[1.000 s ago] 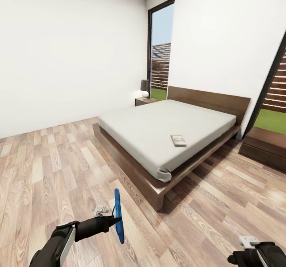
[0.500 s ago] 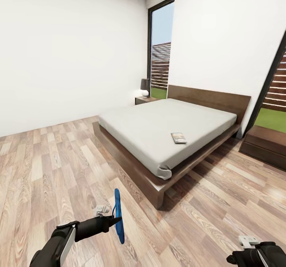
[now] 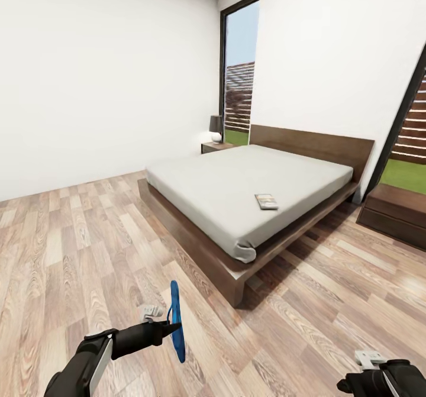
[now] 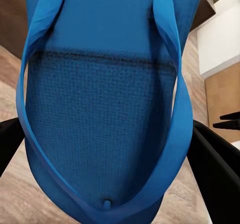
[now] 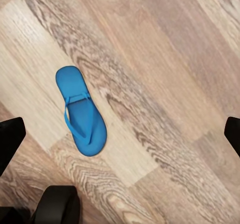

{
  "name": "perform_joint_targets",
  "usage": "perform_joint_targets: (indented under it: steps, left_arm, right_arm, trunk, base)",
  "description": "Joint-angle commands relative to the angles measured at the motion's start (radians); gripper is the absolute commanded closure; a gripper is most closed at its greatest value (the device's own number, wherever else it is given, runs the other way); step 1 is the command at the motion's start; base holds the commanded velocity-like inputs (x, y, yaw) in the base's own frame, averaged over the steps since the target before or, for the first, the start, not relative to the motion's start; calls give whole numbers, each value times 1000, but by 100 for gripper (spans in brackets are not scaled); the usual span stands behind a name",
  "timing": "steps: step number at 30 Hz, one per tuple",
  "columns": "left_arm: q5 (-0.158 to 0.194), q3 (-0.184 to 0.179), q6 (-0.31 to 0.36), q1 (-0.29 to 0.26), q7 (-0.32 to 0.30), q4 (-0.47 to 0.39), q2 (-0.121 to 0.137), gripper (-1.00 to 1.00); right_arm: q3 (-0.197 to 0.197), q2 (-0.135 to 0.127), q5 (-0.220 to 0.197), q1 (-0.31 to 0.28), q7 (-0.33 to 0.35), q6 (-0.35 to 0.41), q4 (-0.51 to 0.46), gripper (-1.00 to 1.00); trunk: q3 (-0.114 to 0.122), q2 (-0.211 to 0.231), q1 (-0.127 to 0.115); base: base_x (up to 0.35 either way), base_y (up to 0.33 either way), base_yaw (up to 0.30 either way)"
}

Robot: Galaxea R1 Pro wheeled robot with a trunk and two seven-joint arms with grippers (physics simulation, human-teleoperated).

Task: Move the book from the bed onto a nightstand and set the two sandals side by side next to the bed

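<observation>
Change over the last second: the whole head view has slid a little, bed and book sitting slightly higher in frame, while both arms keep their place. Reads as base or head moving, not the objects. Judgement: robot is lowering its body in place with one sandal in hand; nothing placed yet.

Left gripper clamped on a sandal, held edge-on above the floor. Left wrist view: bright blue, finely dimpled footbed, smooth thin straps meeting at a toe plug.

Bed: low dark-brown wood platform, flat headboard, plain matte grey mattress. Book lies flat on the mattress near the right edge, thin, mostly light cover. Nightstand at the far corner, dark wood, a lamp on it.

Right gripper: jaws apart, empty. Second sandal lies flat, straps up, on the light wood-grain planks below it.
</observation>
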Motion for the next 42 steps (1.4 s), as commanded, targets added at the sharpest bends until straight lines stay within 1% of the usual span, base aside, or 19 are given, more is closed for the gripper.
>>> perform_joint_targets:
  steps: [1, 42]
  left_arm:
    - [-2, 3, 9, -1, -5, -1, -1, 100]
    - [-2, 3, 9, -1, -4, 1, -1, 100]
  right_arm:
    - [-6, 1, 10, -1, 9, 3, -2, -100]
    - [-5, 5, 12, -1, 14, -5, -2, -100]
  trunk:
    - [-4, -8, 4]
    - [-133, -295, 161]
  base:
    - [0, 0, 0]
    - [0, 0, 0]
